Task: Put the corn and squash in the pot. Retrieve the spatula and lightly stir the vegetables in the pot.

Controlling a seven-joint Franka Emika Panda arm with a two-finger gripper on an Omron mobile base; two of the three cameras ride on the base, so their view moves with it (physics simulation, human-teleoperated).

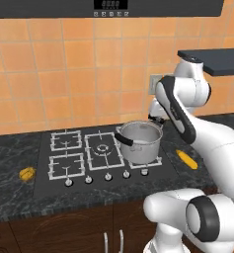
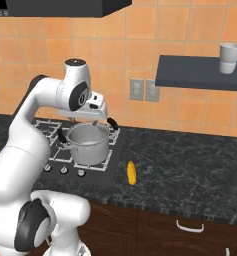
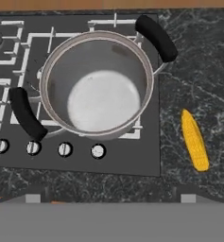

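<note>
End effector [image 2: 96,121] open above pot [image 3: 97,85]; corn [image 3: 194,140] on counter nearby.

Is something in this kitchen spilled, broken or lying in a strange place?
Nothing is spilled or broken. The round shiny steel pot stands upright on the stove, empty. Two vegetables lie loose on the dark counter: the bright yellow corn cob right of the stove, the lumpy orange-yellow squash left of it.
</note>
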